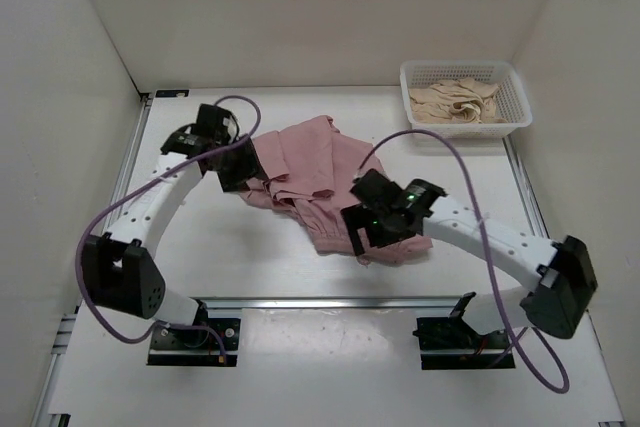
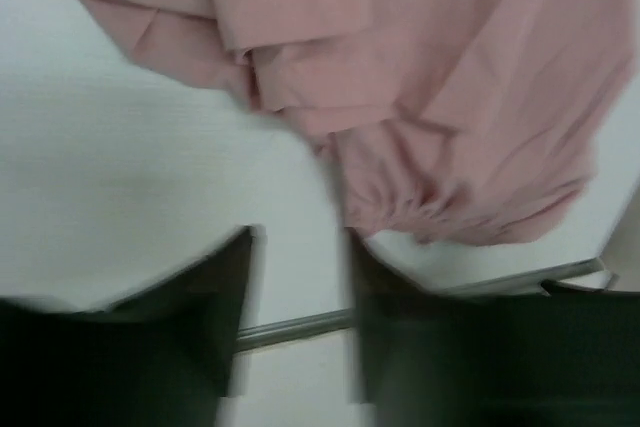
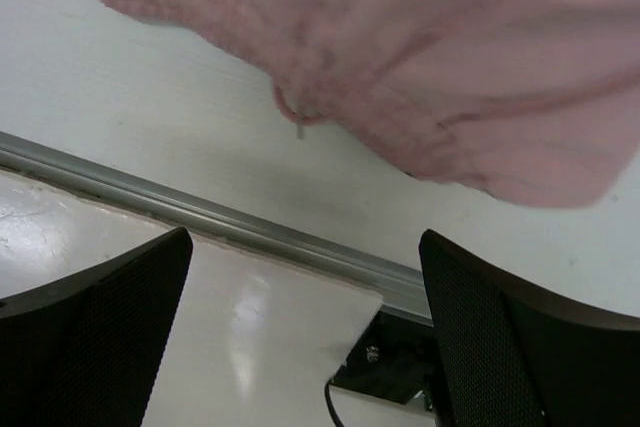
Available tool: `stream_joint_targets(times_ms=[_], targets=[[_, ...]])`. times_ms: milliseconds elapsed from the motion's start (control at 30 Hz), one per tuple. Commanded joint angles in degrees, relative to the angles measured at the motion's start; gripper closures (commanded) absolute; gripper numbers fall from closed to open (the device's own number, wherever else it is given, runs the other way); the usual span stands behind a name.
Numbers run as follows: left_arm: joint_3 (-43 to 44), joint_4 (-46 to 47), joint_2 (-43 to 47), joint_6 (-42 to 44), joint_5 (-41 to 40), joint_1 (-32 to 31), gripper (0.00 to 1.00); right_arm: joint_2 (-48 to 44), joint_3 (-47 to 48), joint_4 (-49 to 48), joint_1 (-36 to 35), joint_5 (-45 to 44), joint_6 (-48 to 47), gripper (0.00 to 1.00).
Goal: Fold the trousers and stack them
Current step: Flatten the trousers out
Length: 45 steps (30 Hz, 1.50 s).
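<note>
The dusty-pink trousers (image 1: 312, 169) lie crumpled in a heap at the middle of the table. My left gripper (image 1: 240, 175) hangs over their left edge. In the left wrist view the left gripper (image 2: 298, 247) is open and empty, with the gathered pink fabric (image 2: 430, 97) just beyond its fingertips; that view is blurred. My right gripper (image 1: 362, 235) is over the near right edge of the heap. In the right wrist view the right gripper (image 3: 305, 247) is wide open and empty, above the table, with the elastic waist (image 3: 450, 67) and a short drawstring end (image 3: 299, 119) ahead of it.
A white mesh basket (image 1: 516, 97) at the back right holds a beige-cream garment (image 1: 455, 99). White walls enclose the table on three sides. A metal rail (image 1: 330, 301) runs along the near edge, also seen in the right wrist view (image 3: 200, 212).
</note>
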<state>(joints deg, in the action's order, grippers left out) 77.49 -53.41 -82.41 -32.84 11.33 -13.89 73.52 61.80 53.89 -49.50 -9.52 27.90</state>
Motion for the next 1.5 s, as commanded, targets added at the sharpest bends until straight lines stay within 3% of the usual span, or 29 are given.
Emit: stream_joint_targets(times_ms=[0, 133, 233, 267, 333, 367, 500, 533, 567, 800, 900, 967, 1033, 1067, 1100, 1167, 1233, 1467], targets=[[-7.2, 6.0, -1.8, -1.5, 2.0, -1.4, 0.27, 5.6, 5.2, -7.6, -6.4, -2.8, 0.7, 0.01], [-8.3, 6.0, -1.7, -2.1, 2.2, 4.0, 0.15, 17.8, 8.7, -16.9, -9.3, 1.0, 2.2, 0.01], [-8.3, 5.5, 3.8, -0.8, 2.2, 8.7, 0.13, 26.5, 14.6, -17.4, -11.0, -3.8, 3.4, 0.01], [-8.3, 5.5, 6.4, -0.8, 2.2, 9.7, 0.08, 28.4, 16.0, -17.9, -11.0, -6.9, 4.6, 0.01], [-8.9, 4.7, 8.2, -0.3, 3.2, 12.4, 0.08, 34.0, 18.3, -17.9, -10.4, -10.2, 5.9, 0.11], [-8.9, 4.0, 8.8, -0.3, 3.3, 12.9, 0.08, 35.7, 20.2, -17.9, -9.6, -11.2, 7.2, 0.17], [-8.9, 2.4, 11.0, 0.2, 4.4, 13.5, 0.08, 40.8, 22.3, -15.8, -8.3, -15.2, 8.7, 0.73], [-8.9, 1.9, 11.0, 0.8, 4.4, 13.5, 0.08, 40.8, 22.3, -15.0, -7.8, -15.2, 8.8, 0.95], [-8.9, 1.9, 11.0, 0.8, 4.4, 13.5, 0.08, 40.0, 22.3, -14.2, -7.8, -16.0, 8.8, 1.00], [-6.1, 0.2, 11.5, 2.1, 4.4, 13.5, 0.08, 11.8, 22.7, -9.3, -6.1, -15.9, -0.4, 1.00], [-4.5, 0.2, 11.5, 2.1, 5.0, 13.5, 0.08, 7.8, 27.0, -6.7, 2.1, -12.8, -5.6, 1.00], [-3.8, 0.2, 11.5, 2.1, 5.5, 13.5, 0.08, 8.1, 27.7, -7.6, 11.3, -8.4, -9.3, 1.00], [-3.1, 0.2, 8.9, 2.7, 4.8, 10.4, 0.08, 14.1, 33.3, -11.2, 26.6, 0.7, -11.9, 0.98], [-3.1, 0.2, 8.3, 2.7, 4.8, 9.9, 0.08, 18.5, 35.1, -11.8, 29.1, 1.5, -11.9, 0.90], [-3.1, 0.2, 7.8, 2.7, 4.8, 9.2, 0.08, 20.9, 37.6, -11.0, 31.4, 3.8, -10.9, 0.67], [-3.1, 0.2, 6.7, 2.7, 4.8, 7.1, 0.08, 25.4, 44.2, -7.7, 37.0, 5.6, -7.7, 0.53], [-3.1, 0.2, 6.7, 2.7, 4.8, 4.0, 0.06, 24.0, 43.2, -7.6, 40.6, 6.6, -6.1, 0.33], [-5.7, 4.4, -2.1, -2.6, 1.9, -7.8, 0.00, 5.9, 19.6, -10.9, 41.5, 9.4, -7.3, 0.17]])
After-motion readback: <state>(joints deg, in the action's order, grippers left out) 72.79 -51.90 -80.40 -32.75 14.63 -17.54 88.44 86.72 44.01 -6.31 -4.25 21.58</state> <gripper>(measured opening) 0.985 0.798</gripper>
